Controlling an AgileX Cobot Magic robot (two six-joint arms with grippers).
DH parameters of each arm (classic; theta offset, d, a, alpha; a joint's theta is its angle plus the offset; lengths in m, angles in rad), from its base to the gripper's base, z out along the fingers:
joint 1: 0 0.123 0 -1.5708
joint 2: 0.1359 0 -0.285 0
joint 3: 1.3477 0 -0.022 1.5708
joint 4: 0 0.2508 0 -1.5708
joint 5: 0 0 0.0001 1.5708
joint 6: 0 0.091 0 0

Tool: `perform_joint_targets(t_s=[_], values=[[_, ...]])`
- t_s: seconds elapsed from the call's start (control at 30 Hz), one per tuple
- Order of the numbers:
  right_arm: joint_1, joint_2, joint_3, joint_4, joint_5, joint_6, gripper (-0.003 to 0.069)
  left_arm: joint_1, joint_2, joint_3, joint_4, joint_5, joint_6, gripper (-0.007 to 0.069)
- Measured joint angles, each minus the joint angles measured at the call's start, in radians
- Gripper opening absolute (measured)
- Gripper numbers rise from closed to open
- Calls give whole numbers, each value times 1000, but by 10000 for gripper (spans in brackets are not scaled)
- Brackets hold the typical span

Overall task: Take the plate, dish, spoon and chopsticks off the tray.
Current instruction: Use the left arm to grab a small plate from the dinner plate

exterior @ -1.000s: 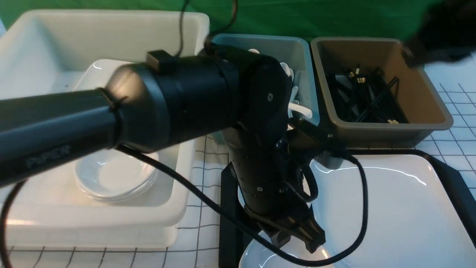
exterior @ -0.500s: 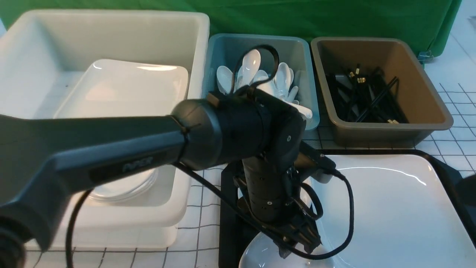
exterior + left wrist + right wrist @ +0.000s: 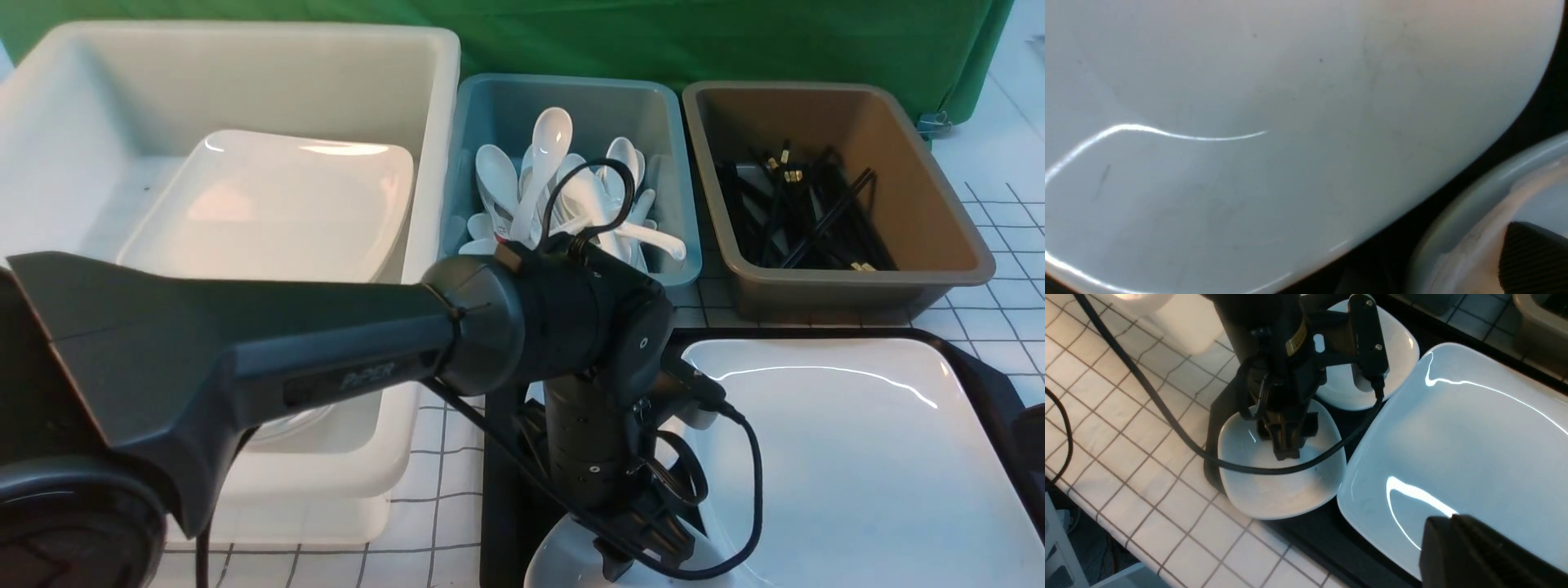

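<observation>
Left claw point(image 3: 1287, 451) points straight down into the near dish point(image 3: 1282, 490), tip inside the bowl close to its far rim. The jaws are apart, not pinching that rim. The dish sits on the tray point(image 3: 1306, 535), near-left corner, so my left arm owns it. Second dish point(image 3: 1400, 355) is just behind. Rounded-square shape, no long axis to align. Plate point(image 3: 1474, 437) lies just beside it, rightward, nearer my right claw point(image 3: 1453, 539), which is closed on nothing I can see. PiPER lettering point(image 3: 371, 377) is on the left arm. Yellow wrist sticker point(image 3: 1299, 337) is unreadable.
</observation>
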Motion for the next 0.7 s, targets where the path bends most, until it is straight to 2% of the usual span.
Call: perform_joint_targets(t_s=[0.07, 0.17, 0.4, 0.6, 0.7], values=[[0, 0, 0, 0, 0, -3, 1, 0, 0, 0, -3, 2, 0, 364], [0, -1, 0, 0, -2, -4, 1, 3, -2, -3, -3, 36, 0, 227], [0, -1, 0, 0, -24, -8, 1, 5, -40, -6, -2, 80, 0, 148], [0, -1, 0, 1, -28, -8, 1, 5, -136, -5, 5, 85, 0, 36], [0, -1, 0, 1, -31, -8, 1, 5, -189, -1, 22, 82, 0, 20]])
